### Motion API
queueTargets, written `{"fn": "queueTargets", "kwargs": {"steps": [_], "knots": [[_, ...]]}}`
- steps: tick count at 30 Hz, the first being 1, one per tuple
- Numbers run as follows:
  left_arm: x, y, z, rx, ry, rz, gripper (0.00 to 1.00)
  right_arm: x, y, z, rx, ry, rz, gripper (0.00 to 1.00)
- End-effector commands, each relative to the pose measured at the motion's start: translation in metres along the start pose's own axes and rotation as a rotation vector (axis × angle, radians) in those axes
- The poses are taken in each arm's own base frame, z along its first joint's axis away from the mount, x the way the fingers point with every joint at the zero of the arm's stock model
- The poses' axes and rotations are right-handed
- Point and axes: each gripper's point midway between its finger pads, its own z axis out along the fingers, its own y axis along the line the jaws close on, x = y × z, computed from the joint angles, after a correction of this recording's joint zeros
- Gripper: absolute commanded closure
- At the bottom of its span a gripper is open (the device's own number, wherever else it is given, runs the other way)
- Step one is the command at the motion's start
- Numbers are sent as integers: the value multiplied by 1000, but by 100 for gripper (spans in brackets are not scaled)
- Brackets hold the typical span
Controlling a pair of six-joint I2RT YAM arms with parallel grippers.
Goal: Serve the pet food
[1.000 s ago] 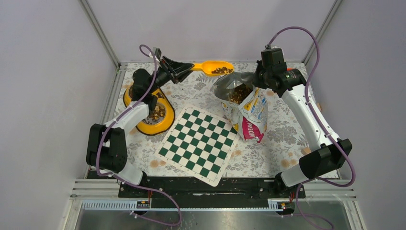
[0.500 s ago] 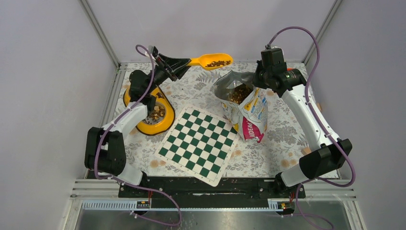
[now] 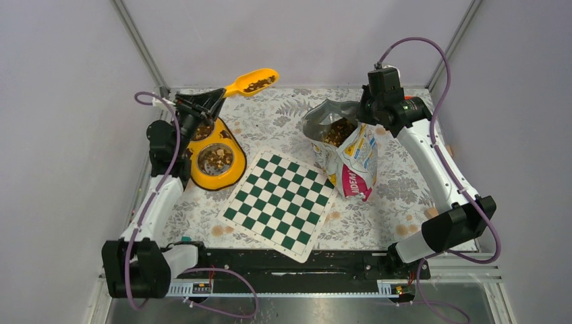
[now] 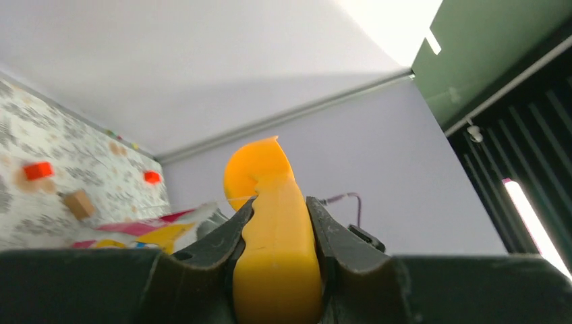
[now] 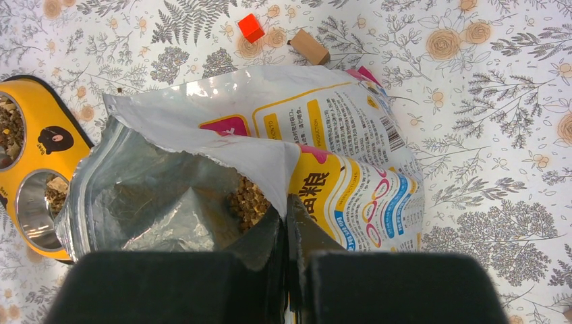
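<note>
left pincer (image 3: 219, 94) pinching yellow scoop (image 3: 237, 87) handle, pet food (image 3: 258, 84) heaped in scoop, raised beyond yellow feeder (image 3: 202, 179). right pincer (image 3: 363, 120) pressed together on bag (image 3: 356, 162) rim, right of feeder.

The bag (image 3: 356, 154) has white capitals on its pink panel that read roughly "IDEM" in the top view. In the right wrist view its front shows a large black Chinese character, 粮, a barcode (image 5: 386, 128), and fine print too small to read.
</note>
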Motion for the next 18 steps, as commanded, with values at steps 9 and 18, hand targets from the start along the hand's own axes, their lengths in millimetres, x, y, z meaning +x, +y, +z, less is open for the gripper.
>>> {"fn": "queueTargets", "kwargs": {"steps": [9, 18], "knots": [[-69, 31, -77, -150, -473, 175, 100, -37, 6, -20, -46, -150, 34, 100], [-83, 59, -101, -279, -574, 317, 100, -36, 8, -18, -52, -143, 32, 100]]}}
